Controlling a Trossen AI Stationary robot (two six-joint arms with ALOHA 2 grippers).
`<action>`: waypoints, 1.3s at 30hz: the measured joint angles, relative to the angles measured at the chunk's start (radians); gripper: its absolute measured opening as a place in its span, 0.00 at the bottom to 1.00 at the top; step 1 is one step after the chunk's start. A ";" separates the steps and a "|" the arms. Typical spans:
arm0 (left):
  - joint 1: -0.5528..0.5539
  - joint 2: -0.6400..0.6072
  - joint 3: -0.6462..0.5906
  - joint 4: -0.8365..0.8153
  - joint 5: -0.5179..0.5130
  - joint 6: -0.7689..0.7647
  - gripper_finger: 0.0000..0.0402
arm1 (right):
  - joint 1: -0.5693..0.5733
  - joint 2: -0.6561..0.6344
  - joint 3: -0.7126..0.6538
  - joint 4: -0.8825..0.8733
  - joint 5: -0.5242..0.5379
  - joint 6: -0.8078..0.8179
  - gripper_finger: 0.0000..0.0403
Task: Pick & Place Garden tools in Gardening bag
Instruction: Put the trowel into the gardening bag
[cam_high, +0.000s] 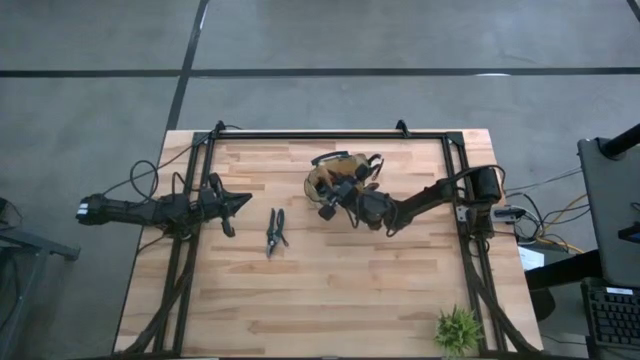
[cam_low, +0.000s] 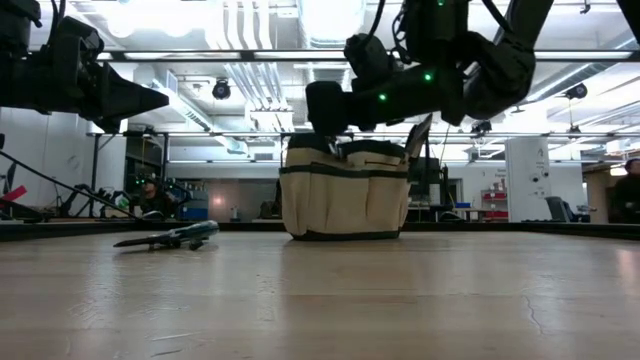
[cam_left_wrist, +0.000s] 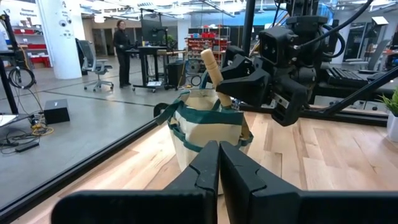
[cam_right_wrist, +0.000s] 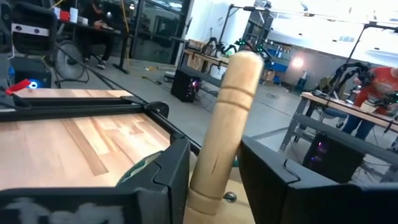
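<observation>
— Far left, at nine o'clock on the table?
— Left gripper (cam_high: 240, 203), hovering above the wood, fingers (cam_left_wrist: 205, 168) pressed together, nothing between them.

— Next along, toward the middle?
— Pruning shears (cam_high: 276, 231), dark-handled, lying flat on the table (cam_high: 330, 300) just past that gripper's tip, slightly toward six o'clock. Apart from the gripper, not touched. Seen in the low view (cam_low: 170, 238) resting on the boards left of the bag.

— And past the centre, up toward twelve o'clock?
— Gardening bag (cam_high: 335, 178), tan fabric with dark green trim, standing upright on the table. From table height (cam_low: 345, 195), pockets along its side and the rim open.

— Over the bag?
— Right gripper (cam_high: 333, 198), reaching in from three o'clock, poised at the bag's mouth. Wooden handle of a trowel (cam_right_wrist: 227, 124) standing between its fingers (cam_right_wrist: 171, 174), tilted a little — gaps showing on both sides of the handle, so jaws parted and loose around it rather than clamped. Same handle (cam_left_wrist: 211, 68) sticking up out of the bag in the left wrist view.

— Bottom right, near five o'clock?
— Small green plant (cam_high: 458, 330) at the table's edge, well apart from everything else.
</observation>
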 joint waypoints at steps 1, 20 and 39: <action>0.000 0.000 0.000 0.000 0.000 0.000 0.04 | 0.000 0.000 -0.002 0.000 0.000 0.001 0.32; 0.000 0.000 0.000 0.000 0.000 0.000 0.04 | 0.079 -0.001 -0.039 0.000 0.136 -0.109 0.34; 0.000 0.000 0.000 0.000 0.000 0.000 0.04 | 0.072 -0.042 0.014 0.004 0.127 -0.294 0.39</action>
